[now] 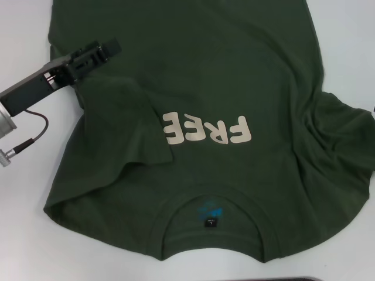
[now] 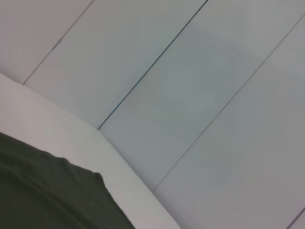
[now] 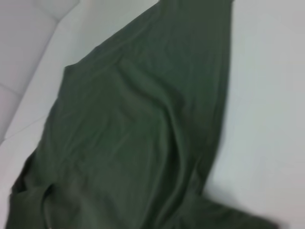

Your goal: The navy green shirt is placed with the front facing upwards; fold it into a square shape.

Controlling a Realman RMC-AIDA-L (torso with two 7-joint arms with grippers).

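Navy green shirt front-up on white table, left sleeve folded inward. Left gripper upper left over shirt edge, fingers apparently closed, grasp unclear. Right gripper unseen.

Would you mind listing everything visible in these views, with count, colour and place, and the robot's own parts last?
navy green shirt: one, dark olive green, spread front up across the table, collar toward the robot; the sleeve on the robot's left is folded in over the chest.
FREE lettering: one print, cream, on the chest; its left end is beside the folded sleeve.
neck tag: one, black, inside the collar, with teal print just above it.
table: one, white, under the shirt.
wall panels: pale grey, with thin dark seams, beyond the table edge.
left gripper: one, black, over the shirt's left side.
right gripper: not seen in any view.
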